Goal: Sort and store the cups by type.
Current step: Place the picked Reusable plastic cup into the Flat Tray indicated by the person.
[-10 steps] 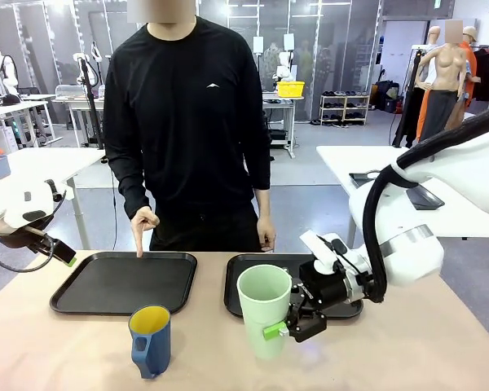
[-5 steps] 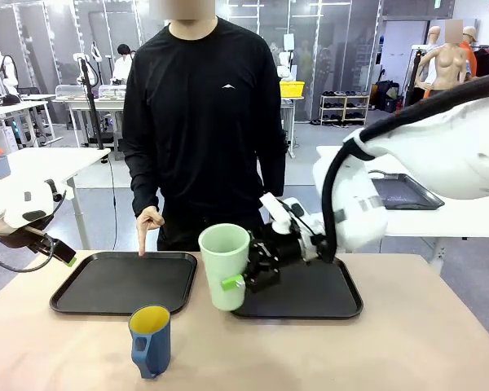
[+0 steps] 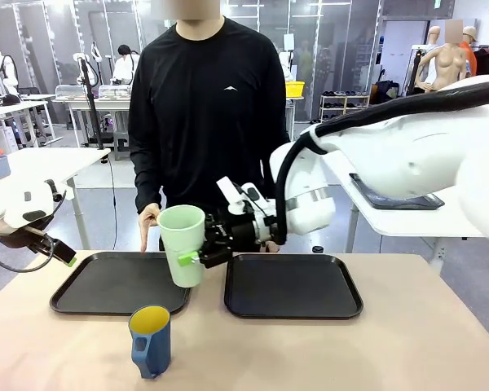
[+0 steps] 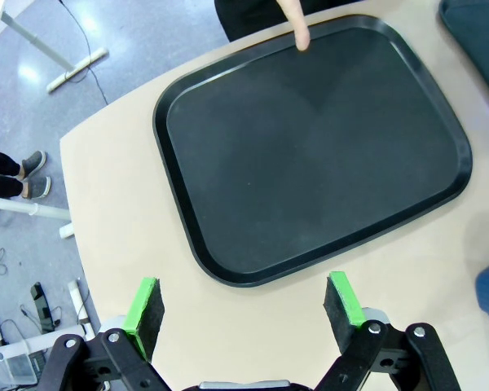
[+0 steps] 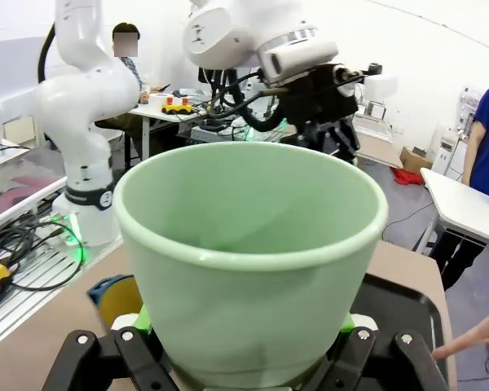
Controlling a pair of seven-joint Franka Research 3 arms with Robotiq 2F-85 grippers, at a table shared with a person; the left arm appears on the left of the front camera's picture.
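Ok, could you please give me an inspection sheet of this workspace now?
Surface: beige table; left tray and right tray, both black, empty.
Job's things: mint tumbler upright in the air near the left tray; blue mug standing on the table.
Clutter: nothing seen.
Grippers: right gripper shut on the mint tumbler; left gripper open, empty.
Cables: black hose along the right arm.
Surroundings: person opposite, finger pointing at the left tray.

The tumbler (image 3: 181, 232) seems smooth plastic, the left tray (image 4: 310, 155) matt.

Robot lab: rows of worktables (image 3: 49, 163)
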